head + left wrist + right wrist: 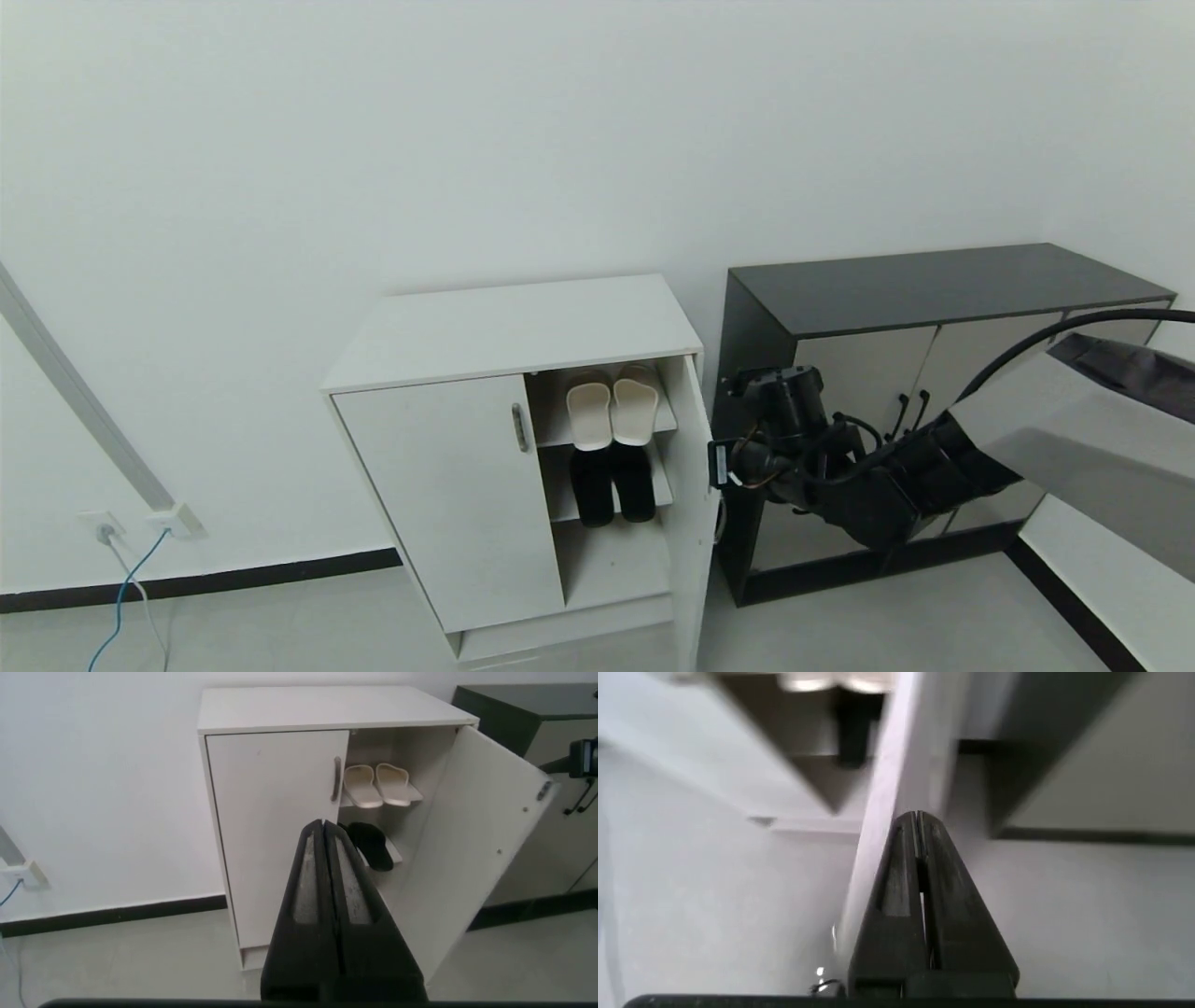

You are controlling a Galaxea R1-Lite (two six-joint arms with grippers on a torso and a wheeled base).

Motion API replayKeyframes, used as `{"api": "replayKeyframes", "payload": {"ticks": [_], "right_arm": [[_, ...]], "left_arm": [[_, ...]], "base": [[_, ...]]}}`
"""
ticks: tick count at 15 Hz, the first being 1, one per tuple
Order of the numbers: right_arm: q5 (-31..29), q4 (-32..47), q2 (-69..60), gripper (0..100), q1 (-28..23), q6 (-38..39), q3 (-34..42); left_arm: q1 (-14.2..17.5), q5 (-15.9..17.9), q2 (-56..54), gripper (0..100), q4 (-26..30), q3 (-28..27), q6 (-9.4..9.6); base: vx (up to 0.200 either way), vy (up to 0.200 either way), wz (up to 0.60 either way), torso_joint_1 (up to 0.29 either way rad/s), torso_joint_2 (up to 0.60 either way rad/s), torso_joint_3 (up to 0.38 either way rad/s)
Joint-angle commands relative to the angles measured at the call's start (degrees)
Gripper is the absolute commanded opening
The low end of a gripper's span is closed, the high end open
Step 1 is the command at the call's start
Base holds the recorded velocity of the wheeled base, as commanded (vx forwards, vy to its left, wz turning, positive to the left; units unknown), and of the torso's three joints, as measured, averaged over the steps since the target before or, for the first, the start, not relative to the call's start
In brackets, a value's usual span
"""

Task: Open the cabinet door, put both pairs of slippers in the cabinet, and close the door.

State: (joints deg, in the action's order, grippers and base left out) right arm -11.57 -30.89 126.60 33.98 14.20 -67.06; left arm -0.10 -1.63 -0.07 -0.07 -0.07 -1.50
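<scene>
Your left tool [324,826] is closed and empty, facing the cabinet [327,705]. Your right tool [918,818], closed, sits just beside the outer face of the open door [695,485]. Inside, the white slippers [611,411] lie on the upper shelf [553,425], the black slippers [611,483] on the shelf below [563,499].

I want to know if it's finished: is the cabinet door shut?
No, the door stands open, and the white slippers and black slippers show inside.

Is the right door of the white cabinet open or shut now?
Open. The right door stands swung outward, and the white slippers and black slippers on the shelves inside are visible.
</scene>
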Motion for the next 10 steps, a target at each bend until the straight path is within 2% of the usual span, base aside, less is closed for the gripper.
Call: {"api": "replayKeyframes", "payload": {"ticks": [1,5,10], "right_arm": [[1.6,-1.7,-3.6,0,2.8,0.2,2.9],[3.4,-7.3,-5.3,0,3.2,-1.6,7.6],[3.4,-7.5,-5.5,0,4.1,-3.7,9.2]], "left_arm": [[0.0,0.0,0.1,0,0.0,0.1,-0.08],[0.0,0.0,0.1,0,0.0,0.0,-0.08],[0.0,0.0,0.1,0,0.0,0.0,-0.08]], "base": [[0.000,0.000,0.00,0.000,0.00,0.000],[0.000,0.000,0.00,0.000,0.00,0.000],[0.000,0.000,0.00,0.000,0.00,0.000]]}}
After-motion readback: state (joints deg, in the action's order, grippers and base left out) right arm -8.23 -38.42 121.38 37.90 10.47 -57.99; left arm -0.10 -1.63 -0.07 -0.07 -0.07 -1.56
